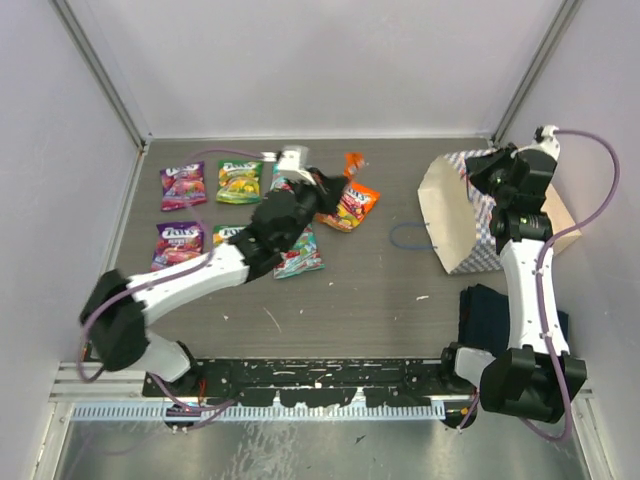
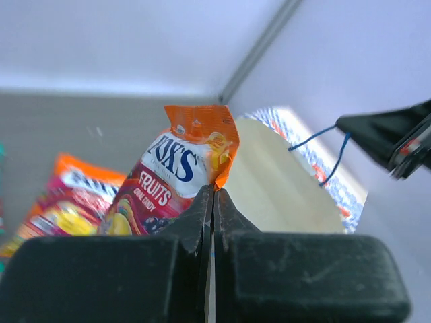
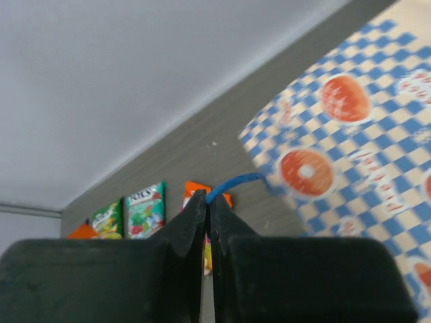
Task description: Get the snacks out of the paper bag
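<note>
Between the shut jaws of the left gripper [image 2: 213, 196] sits only an edge of one orange-and-red snack packet [image 2: 180, 171]. It hangs down from the fingertips with most of its body unsupported. With so thin a bite on glossy foil, I judge it could slide out or swing on a quick move, and if let go where it is it may land on the other orange packet [image 1: 350, 206] lying just beside, near the middle of the table [image 1: 380, 290]. Further out, a purple packet [image 1: 182, 186], a green packet [image 1: 239, 182] and a teal packet [image 1: 298, 254] lie flat across the table's left half. Over by the right edge, the right gripper [image 3: 207, 196] is pinched on a thin blue cord handle [image 3: 232, 182] of the paper bag [image 1: 452, 205]. The bag lies on its side with its mouth facing the packets, well apart from the left gripper. That cord could slip and let the bag sag. Whether any packet is inside cannot be told.
</note>
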Controlling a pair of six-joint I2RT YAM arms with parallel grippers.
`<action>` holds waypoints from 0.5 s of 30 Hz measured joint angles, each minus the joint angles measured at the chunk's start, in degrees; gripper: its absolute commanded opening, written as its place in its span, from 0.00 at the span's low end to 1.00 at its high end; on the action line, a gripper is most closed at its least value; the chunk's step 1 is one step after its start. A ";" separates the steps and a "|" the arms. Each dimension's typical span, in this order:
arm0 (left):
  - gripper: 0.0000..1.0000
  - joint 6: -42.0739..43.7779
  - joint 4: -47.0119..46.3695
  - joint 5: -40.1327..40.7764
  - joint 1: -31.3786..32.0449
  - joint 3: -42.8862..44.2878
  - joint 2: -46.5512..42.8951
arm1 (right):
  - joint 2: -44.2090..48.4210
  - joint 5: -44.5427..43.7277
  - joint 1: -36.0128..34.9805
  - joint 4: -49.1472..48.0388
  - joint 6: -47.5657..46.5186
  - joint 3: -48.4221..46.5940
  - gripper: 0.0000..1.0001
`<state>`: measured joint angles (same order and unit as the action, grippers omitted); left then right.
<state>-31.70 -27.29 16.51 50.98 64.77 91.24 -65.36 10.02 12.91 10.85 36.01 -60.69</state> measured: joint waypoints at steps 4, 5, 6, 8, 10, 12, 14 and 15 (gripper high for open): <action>0.00 6.40 0.98 5.97 -0.57 -3.41 -15.87 | -0.35 -2.64 -6.21 0.52 -0.22 -7.10 0.01; 0.00 7.58 1.70 7.28 -0.83 -3.87 -18.78 | -0.98 -2.99 -8.17 0.59 -0.24 -9.31 0.01; 0.00 8.72 2.32 8.39 -1.01 -4.24 -21.07 | -1.64 -3.19 -9.60 0.46 -0.24 -11.10 0.01; 0.00 10.69 4.20 10.51 -1.25 -4.79 -25.20 | -3.80 -3.34 -12.26 0.39 -0.24 -15.78 0.01; 0.00 12.68 6.27 12.39 -1.38 -5.25 -27.93 | -6.05 -3.72 -13.51 0.61 -0.46 -20.11 0.01; 0.00 14.27 8.48 13.84 -1.57 -5.51 -29.29 | -7.89 -5.18 -13.20 1.33 -1.42 -23.61 0.01; 0.00 15.47 10.67 14.93 -1.77 -6.03 -29.92 | -8.98 -6.27 -11.89 1.70 -2.08 -25.35 0.01; 0.00 16.13 12.04 15.56 -1.97 -6.43 -30.21 | -9.29 -6.56 -10.58 1.70 -2.34 -25.46 0.01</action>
<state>-15.57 -15.25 32.08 49.01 58.35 61.04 -74.65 3.46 2.33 12.56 33.67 -86.15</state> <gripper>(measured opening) 0.004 0.092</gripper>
